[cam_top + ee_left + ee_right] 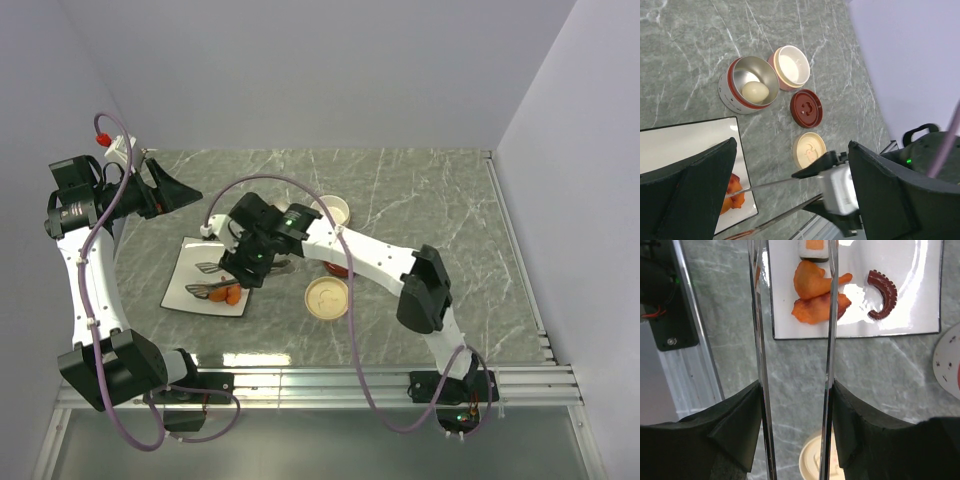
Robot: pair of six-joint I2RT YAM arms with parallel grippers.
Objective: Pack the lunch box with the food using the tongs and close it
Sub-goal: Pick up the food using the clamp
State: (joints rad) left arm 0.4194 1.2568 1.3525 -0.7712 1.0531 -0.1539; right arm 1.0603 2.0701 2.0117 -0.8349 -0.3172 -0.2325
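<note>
Lengthwise, tongs point(759, 365) point at the plate point(855, 325).

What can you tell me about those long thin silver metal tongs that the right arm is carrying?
The tongs are two slim, shiny silver metal arms running nearly parallel with a gap between them, so they stand partly open. The right gripper clamps them from both sides with its black fingers. They reach out over the white square plate, and one arm crosses above the orange fried pieces. The top view shows flattened tips; whether they touch food is unclear.
</note>
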